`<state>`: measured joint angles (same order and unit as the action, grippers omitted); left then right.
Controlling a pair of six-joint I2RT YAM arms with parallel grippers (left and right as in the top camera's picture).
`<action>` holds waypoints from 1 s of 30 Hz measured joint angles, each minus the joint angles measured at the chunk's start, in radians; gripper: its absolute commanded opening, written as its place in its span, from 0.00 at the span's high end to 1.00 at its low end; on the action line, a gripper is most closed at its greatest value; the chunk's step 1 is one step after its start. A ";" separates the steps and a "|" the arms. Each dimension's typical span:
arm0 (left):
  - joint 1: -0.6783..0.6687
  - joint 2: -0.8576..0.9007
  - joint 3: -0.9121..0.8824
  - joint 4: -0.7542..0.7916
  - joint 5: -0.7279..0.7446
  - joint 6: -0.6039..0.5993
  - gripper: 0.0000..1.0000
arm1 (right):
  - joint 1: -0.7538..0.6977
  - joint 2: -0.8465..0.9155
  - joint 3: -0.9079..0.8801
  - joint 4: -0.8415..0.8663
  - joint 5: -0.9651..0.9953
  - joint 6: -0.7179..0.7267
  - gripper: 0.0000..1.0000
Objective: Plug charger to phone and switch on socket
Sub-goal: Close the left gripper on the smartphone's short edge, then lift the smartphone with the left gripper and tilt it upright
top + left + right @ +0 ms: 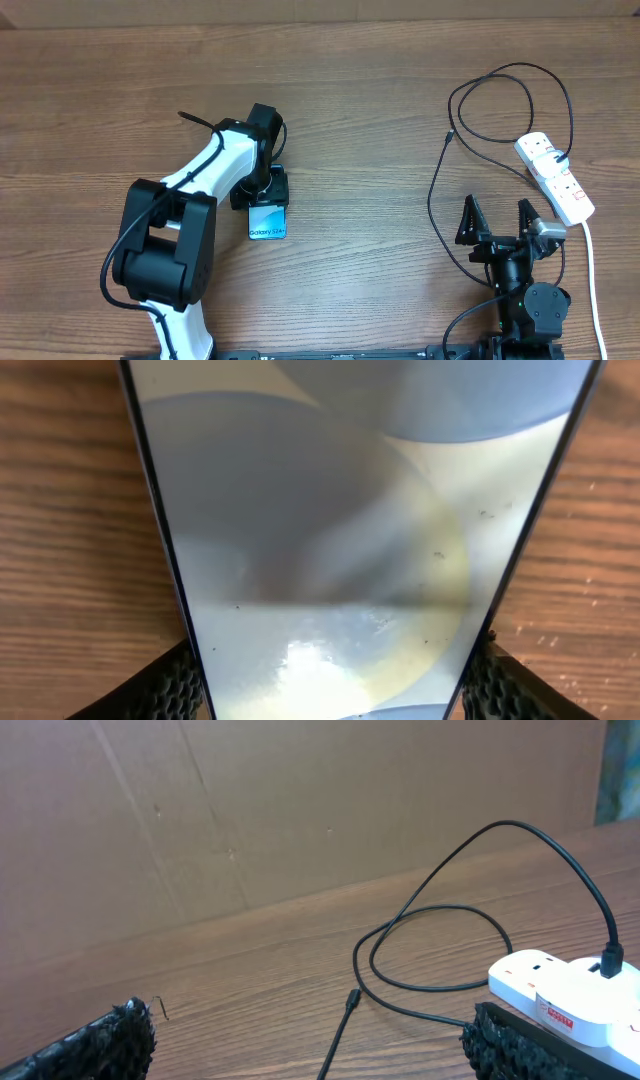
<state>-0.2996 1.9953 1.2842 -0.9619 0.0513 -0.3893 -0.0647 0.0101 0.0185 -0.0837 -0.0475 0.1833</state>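
Observation:
The phone (268,222) lies flat on the wooden table, its light blue screen up with "Galaxy S24" on it. My left gripper (270,192) stands over its far end. In the left wrist view the phone (340,510) fills the gap, and both pads (165,690) press against its dark side edges. The charger's small black plug tip (450,135) rests loose on the table, its thin cable looping back to the white socket (555,178). My right gripper (496,215) hangs open beside the socket, nothing between its fingers (500,1040); the plug tip (353,1000) lies ahead of it.
The socket's thick white cord (592,280) runs toward the front edge at the right. A brown wall (300,810) backs the table. The black cable (440,910) curls across the wood between the two arms' sides.

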 measured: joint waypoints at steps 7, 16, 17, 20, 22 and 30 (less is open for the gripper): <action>-0.002 0.044 0.063 -0.109 0.051 0.000 0.49 | 0.000 0.000 0.000 0.001 0.000 0.000 0.00; -0.002 0.103 0.170 -0.226 0.148 0.016 0.52 | 0.000 0.000 0.000 0.000 0.000 0.000 0.00; -0.002 0.103 0.179 -0.240 0.152 0.019 0.52 | 0.000 0.000 0.000 0.000 0.000 0.000 0.00; -0.002 0.103 0.210 -0.279 0.167 0.026 0.52 | 0.000 0.000 0.000 0.000 0.000 0.000 0.00; -0.002 0.103 0.229 -0.301 0.174 0.027 0.52 | 0.000 0.000 0.000 0.000 0.000 0.000 0.00; -0.002 0.103 0.317 -0.429 0.195 0.031 0.56 | 0.000 0.000 0.000 0.000 0.000 0.000 0.00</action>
<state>-0.3016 2.0987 1.6009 -1.3911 0.2459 -0.3580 -0.0650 0.0101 0.0185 -0.0841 -0.0475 0.1833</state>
